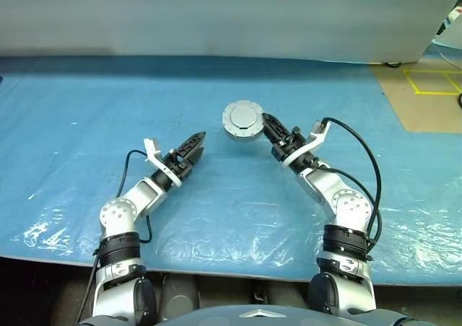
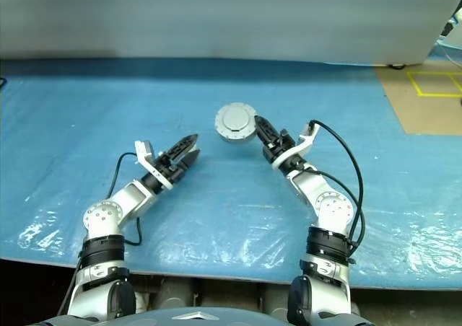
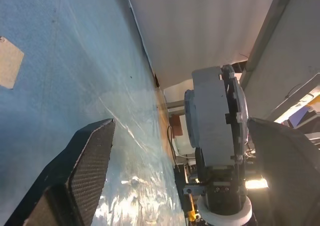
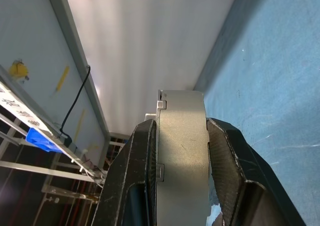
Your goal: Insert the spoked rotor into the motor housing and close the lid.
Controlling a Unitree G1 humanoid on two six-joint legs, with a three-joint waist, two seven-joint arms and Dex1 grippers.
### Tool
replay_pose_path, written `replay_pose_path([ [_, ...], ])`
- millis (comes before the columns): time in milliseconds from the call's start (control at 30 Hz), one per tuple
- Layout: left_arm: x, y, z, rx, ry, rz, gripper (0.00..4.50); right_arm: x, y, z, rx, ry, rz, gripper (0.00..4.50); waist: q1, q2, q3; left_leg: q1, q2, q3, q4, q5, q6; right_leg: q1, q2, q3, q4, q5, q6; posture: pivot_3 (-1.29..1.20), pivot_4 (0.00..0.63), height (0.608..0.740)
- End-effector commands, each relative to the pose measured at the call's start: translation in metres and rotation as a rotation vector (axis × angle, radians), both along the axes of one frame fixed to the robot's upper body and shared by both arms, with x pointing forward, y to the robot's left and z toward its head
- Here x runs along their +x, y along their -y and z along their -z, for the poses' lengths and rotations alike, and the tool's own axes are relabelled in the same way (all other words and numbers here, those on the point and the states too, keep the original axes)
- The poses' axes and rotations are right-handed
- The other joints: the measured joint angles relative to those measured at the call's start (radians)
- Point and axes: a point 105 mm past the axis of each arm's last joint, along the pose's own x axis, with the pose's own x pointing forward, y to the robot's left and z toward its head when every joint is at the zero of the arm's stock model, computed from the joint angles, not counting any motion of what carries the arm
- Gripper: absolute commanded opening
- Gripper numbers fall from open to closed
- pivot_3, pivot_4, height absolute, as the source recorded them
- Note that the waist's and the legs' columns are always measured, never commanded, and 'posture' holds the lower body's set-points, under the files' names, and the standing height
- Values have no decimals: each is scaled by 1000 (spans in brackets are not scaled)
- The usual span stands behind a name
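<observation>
Jaws: right gripper (image 1: 268, 126) clamped across the thick round silver-grey metal motor housing (image 1: 242, 120); left gripper (image 1: 193, 148) spread apart, empty.
Housing judged rigid, weighty, smooth-sided; grip across the flat faces looks soundest.

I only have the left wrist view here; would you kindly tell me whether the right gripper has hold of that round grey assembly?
Observer: Yes. In the right wrist view the right gripper is shut on the motor housing, one finger on each flat face.
Operator: Thank you. Is the lid on it?
Observer: The head view shows a plain grey lid covering the face turned to the camera.
Operator: And where is my left gripper relative to it?
Observer: The left gripper is open, apart from the housing and to its left, above the blue plastic sheet.
</observation>
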Motion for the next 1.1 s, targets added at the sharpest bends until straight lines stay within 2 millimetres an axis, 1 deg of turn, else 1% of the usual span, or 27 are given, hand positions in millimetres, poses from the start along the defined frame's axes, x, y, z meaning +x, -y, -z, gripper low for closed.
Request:
replay_pose_path([
  [33, 0, 8, -17, -39, 58, 38, 4467, -4, -3, -22, 46, 90, -27, 1224, 0, 0, 0, 0, 0, 0, 0, 0, 0, 0, 0, 0, 0, 0, 0, 0, 150, 740],
  [133, -1, 15, -23, -55, 73, 76, 4467, -6, -4, -23, 49, 95, -39, 1224, 0, 0, 0, 0, 0, 0, 1, 0, 0, 0, 0, 0, 0, 0, 0, 0, 150, 740],
  [233, 0, 21, -25, -53, 70, 86, 4467, -9, -6, -24, 56, 101, -58, 1224, -1, 0, 0, 0, 0, 0, 1, 0, 0, 0, 0, 0, 0, 0, 0, 0, 150, 740],
  [333, 1, 26, -29, -59, 82, 99, 4467, -15, -13, -26, 53, 119, -102, 1224, -1, 0, 0, 0, 0, 0, 1, 0, 0, 0, 0, 0, 0, 0, 0, 0, 150, 740],
  [467, 0, 33, -34, -73, 100, 125, 4467, -17, -16, -25, 54, 119, -121, 1224, 0, 0, 0, 0, 0, 0, 1, 0, 0, 0, 0, 0, 1, 0, 0, 0, 150, 740],
  [567, 1, 38, -31, -62, 89, 140, 4467, -17, -18, -24, 51, 117, -128, 1224, 0, 0, 0, 0, 0, 0, 2, 0, 0, 0, 0, 0, 2, 0, 0, 0, 150, 740],
  [733, 4, 47, -27, -23, 73, 169, 4467, -20, -22, -29, 57, 141, -158, 1224, 0, 0, 0, 0, 0, -1, 4, 0, 0, 0, 0, 1, 4, 0, 1, 0, 150, 740],
  [1033, 11, 49, -24, -25, 73, 175, 4467, -27, -31, -30, 53, 158, -203, 1224, 1, 0, 0, 0, 0, -1, 6, 0, 0, 0, 0, 1, 5, 0, 1, 0, 150, 740],
  [1100, 12, 48, -22, -16, 67, 170, 4097, -27, -30, -29, 51, 156, -201, 1224, 1, 0, 0, 0, 0, -1, 6, 0, 0, 0, 0, 1, 5, 0, 1, 0, 150, 740],
])
